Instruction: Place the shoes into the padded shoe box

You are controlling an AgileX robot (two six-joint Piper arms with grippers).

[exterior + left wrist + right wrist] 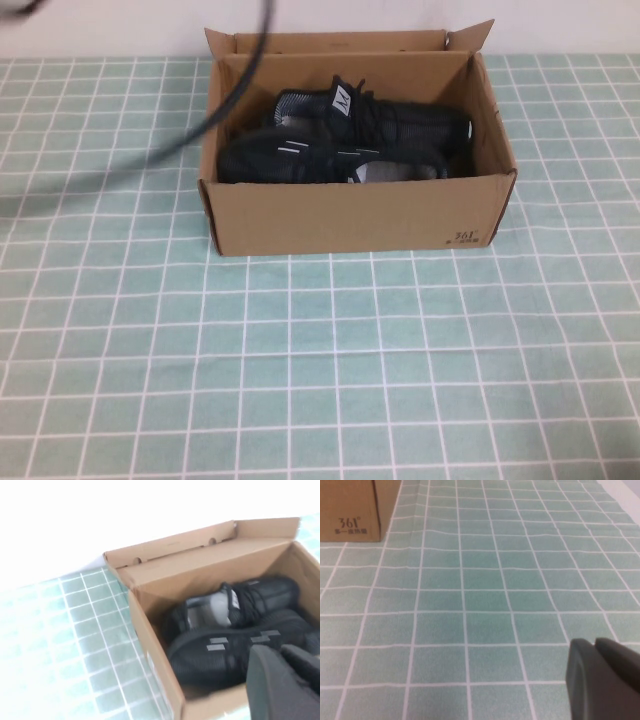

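An open brown cardboard shoe box [350, 215] stands at the back middle of the table. Two black sneakers lie inside it, one [300, 158] along the near wall and one [390, 115] behind it. In the left wrist view the box [150, 625] and both sneakers [225, 650] show from above its left end. My left gripper [280, 652] is raised high in front of the box, fingers together and empty. My right gripper [595, 642] is over bare tablecloth to the right of the box corner [350, 510], fingers together and empty. Neither gripper shows in the high view.
A green and white checked cloth [320, 380] covers the table. A blurred dark cable [200, 130] crosses the upper left of the high view, passing over the box's left flap. A white wall stands behind the box.
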